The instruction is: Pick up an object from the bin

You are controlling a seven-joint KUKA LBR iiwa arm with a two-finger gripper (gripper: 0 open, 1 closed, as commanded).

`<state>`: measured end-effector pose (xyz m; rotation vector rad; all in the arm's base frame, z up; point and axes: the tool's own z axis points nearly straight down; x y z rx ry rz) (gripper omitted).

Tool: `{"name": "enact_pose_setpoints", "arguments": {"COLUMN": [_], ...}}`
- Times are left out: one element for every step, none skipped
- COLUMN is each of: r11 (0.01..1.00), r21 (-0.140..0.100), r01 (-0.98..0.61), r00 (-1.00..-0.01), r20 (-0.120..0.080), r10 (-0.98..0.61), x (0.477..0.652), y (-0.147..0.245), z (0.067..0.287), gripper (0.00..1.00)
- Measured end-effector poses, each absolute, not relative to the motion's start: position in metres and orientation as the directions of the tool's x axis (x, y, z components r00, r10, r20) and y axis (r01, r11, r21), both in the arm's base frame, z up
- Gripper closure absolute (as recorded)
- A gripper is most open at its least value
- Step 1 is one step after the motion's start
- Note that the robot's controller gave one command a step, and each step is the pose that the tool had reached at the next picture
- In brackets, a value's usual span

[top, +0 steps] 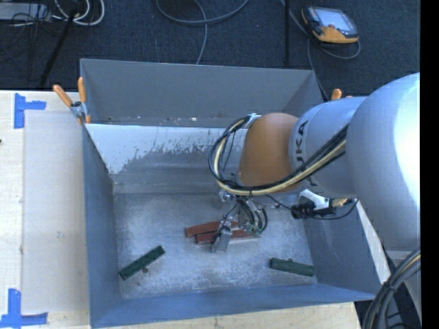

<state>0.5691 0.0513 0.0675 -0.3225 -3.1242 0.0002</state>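
Arm (370, 149) is reaching in from the right, w/ its orange cover (271, 149) and looped cables (223, 163) hanging over the middle of the bin (103, 184). The pincer (221, 242) is sitting low, down at the bin floor, approx. centre and a bit toward the near wall.

Task's thing: a flat red-brown bar (199, 232), lying roughly level across the floor at mid-bin. The pincer is coming down on its right part. The bar's left end is sticking out clear to the pincer's left, and a short reddish bit is showing on the pincer's right side too. So the pincer is touching or just above the bar, not beside it. Can't tell whether the pincer is apart, together or clamped on the bar, since the wrist hardware is hiding that spot.

Other items are lying well apart from the pincer. The left green bar (142, 262), dark and tilted, is resting near the front-left corner. The right green bar (291, 267), also dark, is lying almost level near the front-right wall. Neither is touching the red-brown bar.
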Motion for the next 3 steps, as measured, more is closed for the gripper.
{"name": "enact_pose_setpoints", "arguments": {"r11": [0.979,0.98,0.98], "r21": [0.0,0.001,0.002], "r01": [0.203,0.2,0.197], "r00": [-0.979,-0.98,-0.98], "r20": [-0.001,-0.001,-0.003], "r10": [0.203,0.2,0.197], "x": [0.57,0.57,0.57], "y": [0.051,0.051,0.051], "z": [0.068,0.099,0.135], "gripper": [1.0,1.0,1.0]}}
